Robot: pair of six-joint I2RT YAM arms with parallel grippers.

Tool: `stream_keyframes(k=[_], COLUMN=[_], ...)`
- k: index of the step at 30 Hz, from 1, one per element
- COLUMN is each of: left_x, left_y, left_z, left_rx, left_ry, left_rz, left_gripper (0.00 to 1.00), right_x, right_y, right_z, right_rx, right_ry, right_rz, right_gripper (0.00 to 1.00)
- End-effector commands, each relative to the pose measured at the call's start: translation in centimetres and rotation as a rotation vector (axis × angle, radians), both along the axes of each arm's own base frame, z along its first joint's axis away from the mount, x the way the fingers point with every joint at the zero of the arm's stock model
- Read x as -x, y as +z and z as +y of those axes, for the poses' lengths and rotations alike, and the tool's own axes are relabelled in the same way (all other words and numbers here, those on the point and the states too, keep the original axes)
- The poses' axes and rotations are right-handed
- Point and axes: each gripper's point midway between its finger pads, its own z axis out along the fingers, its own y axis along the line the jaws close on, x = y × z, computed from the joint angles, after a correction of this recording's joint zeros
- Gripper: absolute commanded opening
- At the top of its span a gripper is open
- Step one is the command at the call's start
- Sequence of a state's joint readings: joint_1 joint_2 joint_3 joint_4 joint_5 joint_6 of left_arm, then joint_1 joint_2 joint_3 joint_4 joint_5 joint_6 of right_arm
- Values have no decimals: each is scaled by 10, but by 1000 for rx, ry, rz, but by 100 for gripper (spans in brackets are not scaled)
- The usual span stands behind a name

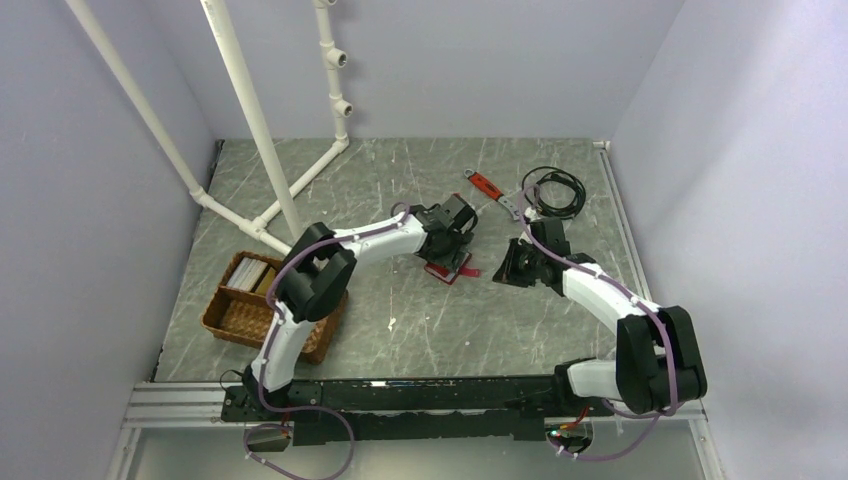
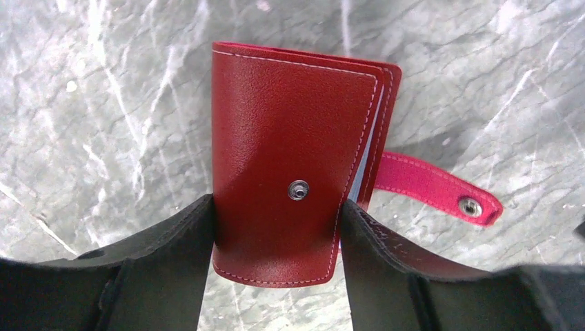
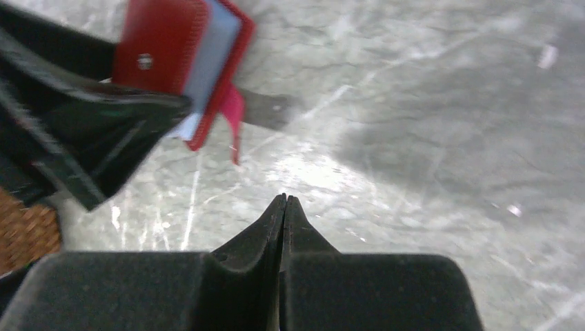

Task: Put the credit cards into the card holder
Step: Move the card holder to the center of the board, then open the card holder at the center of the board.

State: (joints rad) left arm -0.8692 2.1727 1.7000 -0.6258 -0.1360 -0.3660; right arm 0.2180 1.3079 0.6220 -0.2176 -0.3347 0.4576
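Left end effector (image 2: 276, 207) is squeezing the folded card holder (image 2: 290, 131) by its edges, right end effector (image 3: 284, 203) is idling fully closed and empty, and that narrow grip is risking a twist-out.

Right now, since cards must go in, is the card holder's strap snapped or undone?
Undone: the card holder is folded, but its strap sticks out sideways, its snap apart from the cover's stud.

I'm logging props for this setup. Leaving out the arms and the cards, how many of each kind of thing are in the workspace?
Card holder: 1
Wicker tray: 1
Wrench: 1
Cable coil: 1
Pipe frame: 1
Total: 5
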Motion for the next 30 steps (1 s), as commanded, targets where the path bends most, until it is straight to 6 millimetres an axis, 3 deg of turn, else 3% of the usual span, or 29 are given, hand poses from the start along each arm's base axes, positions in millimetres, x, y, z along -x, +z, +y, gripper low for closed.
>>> stream_keyframes(k=[1, 5, 9, 13, 17, 21, 26, 30], left_x=[-6, 2, 9, 16, 26, 35, 39, 45], left_y=[31, 53, 65, 67, 70, 59, 57, 52], left_z=[19, 11, 8, -5, -19, -21, -17, -12], left_rx=[114, 342, 445, 595, 781, 841, 975, 1025], left_ry=[100, 84, 67, 45, 20, 37, 63, 77], left_rz=[-2, 85, 143, 235, 332, 403, 466, 515], left_gripper=[61, 58, 48, 37, 34, 31, 31, 32], right_x=[3, 4, -2, -5, -11, -20, -22, -18], right_y=[-6, -8, 9, 34, 46, 30, 7, -7], right_z=[-39, -48, -19, 25, 50, 39, 27, 27], right_rx=[166, 206, 83, -64, -99, 30, 129, 141], right_ry=[-154, -184, -38, 149, 194, 124, 89, 83], right_rz=[41, 42, -46, -118, -148, -110, -67, -28], right_gripper=[0, 0, 1, 37, 61, 73, 77, 74])
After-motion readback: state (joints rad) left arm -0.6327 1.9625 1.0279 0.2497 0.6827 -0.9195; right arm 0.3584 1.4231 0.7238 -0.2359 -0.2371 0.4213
